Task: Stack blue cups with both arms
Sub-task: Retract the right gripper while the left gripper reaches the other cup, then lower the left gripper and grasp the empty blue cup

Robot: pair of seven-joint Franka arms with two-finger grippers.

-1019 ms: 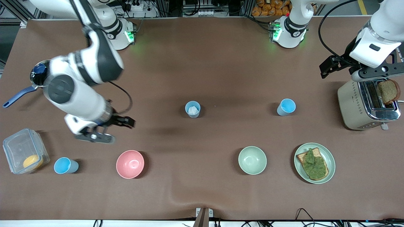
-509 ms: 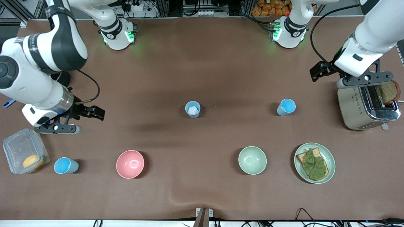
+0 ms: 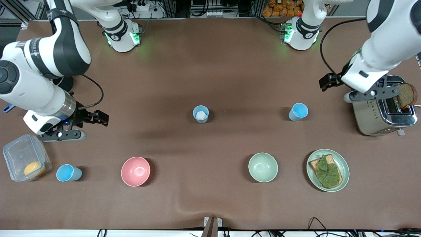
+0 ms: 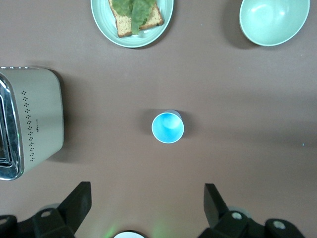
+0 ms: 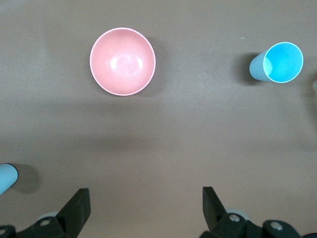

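Observation:
Three blue cups stand upright on the brown table. A sky-blue cup [image 3: 68, 173] stands beside the lidded container, and also shows in the right wrist view [image 5: 277, 63]. A paler cup [image 3: 200, 114] with something white inside stands mid-table. Another sky-blue cup [image 3: 298, 111] stands beside the toaster, and also shows in the left wrist view [image 4: 168, 127]. My right gripper [image 3: 61, 135] is open and empty [image 5: 145, 206], in the air over bare table by the container. My left gripper [image 3: 373, 95] is open and empty [image 4: 147, 203], in the air over the toaster's edge.
A pink bowl [image 3: 135, 171] and a pale green bowl [image 3: 262, 167] sit nearer the front camera. A plate with topped toast [image 3: 342, 179], a toaster [image 3: 378, 118] holding bread, and a clear lidded container [image 3: 19, 154] are also on the table.
My right arm swung toward its own end of the table, then nearly stopped over the spot by the container. My left gripper moved from above the toaster a little toward the nearby sky-blue cup.

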